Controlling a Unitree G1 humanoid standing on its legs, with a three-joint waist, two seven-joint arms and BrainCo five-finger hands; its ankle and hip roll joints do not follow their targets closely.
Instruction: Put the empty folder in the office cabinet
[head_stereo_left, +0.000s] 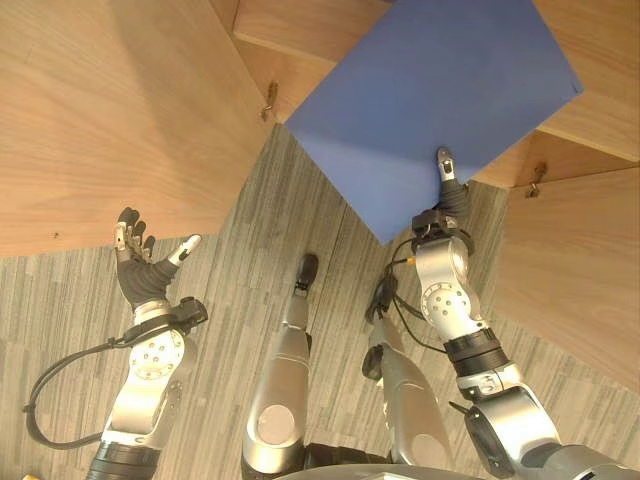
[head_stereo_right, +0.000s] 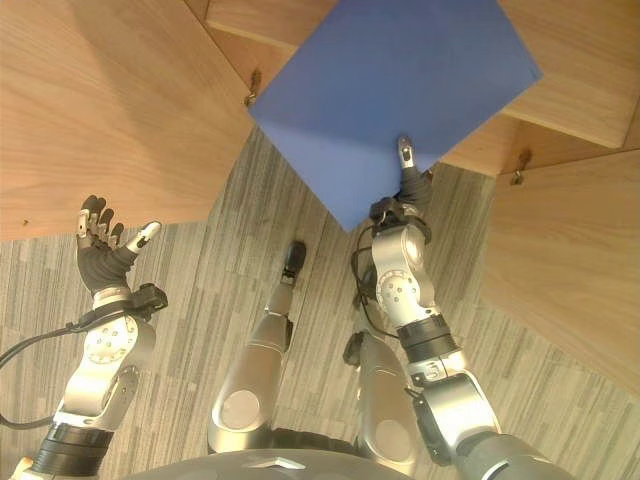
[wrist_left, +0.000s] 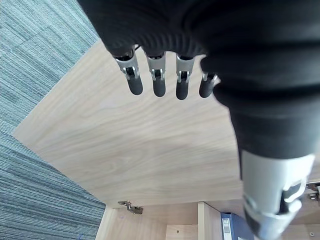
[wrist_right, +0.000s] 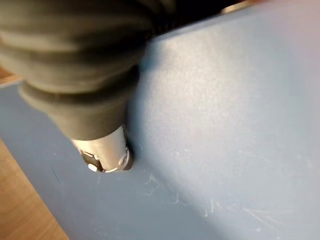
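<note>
A large flat blue folder (head_stereo_left: 430, 100) hangs in the air in front of the open wooden cabinet (head_stereo_left: 300, 25), its far edge over the cabinet's opening. My right hand (head_stereo_left: 452, 200) grips the folder's near edge. The thumb (wrist_right: 105, 150) presses on the blue upper face, and the other fingers are hidden beneath it. My left hand (head_stereo_left: 140, 270) is raised at the lower left beside the open left cabinet door (head_stereo_left: 110, 110), with fingers (wrist_left: 157, 80) straight and spread, holding nothing.
The right cabinet door (head_stereo_left: 575, 270) stands open at the right. Metal hinges (head_stereo_left: 270, 100) show at the cabinet's edges. A blue binder spine (wrist_left: 230, 227) stands inside the cabinet. Grey striped carpet (head_stereo_left: 250, 220) lies between the doors.
</note>
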